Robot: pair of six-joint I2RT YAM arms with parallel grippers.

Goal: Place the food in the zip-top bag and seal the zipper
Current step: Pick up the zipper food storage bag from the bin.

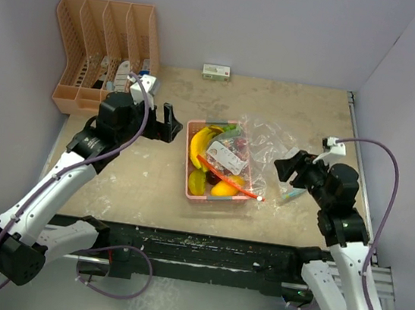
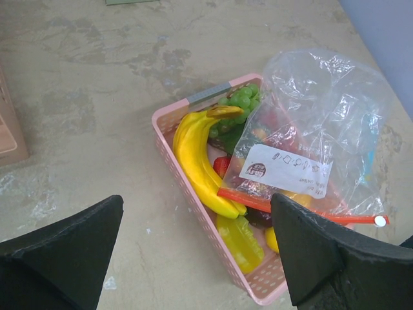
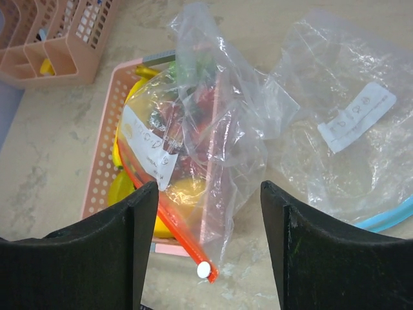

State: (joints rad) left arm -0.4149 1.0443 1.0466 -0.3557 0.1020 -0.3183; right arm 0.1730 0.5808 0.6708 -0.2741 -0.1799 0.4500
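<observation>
The food lies in a pink basket [image 1: 188, 169] at mid-table: yellow bananas [image 2: 193, 155], green grapes [image 2: 242, 100], a yellow-green piece [image 2: 240, 242] and a yellow-orange mango [image 1: 223, 189]. A clear zip-top bag [image 3: 213, 97] with an orange-red zipper [image 2: 258, 201] is draped over the basket's right half. Red pieces [image 3: 206, 103] show through it; whether they are inside it I cannot tell. The zipper's white slider [image 3: 204, 270] sits on the table near the basket's front-right corner, untouched. My left gripper [image 2: 193, 258] hovers open, empty, left of the basket.
A second clear bag [image 3: 348, 148] with a blue zipper [image 3: 387, 216] lies flat on the table right of the basket. An orange slotted organiser [image 1: 103, 49] stands at the back left. A small white-green box [image 1: 217, 71] lies by the back wall.
</observation>
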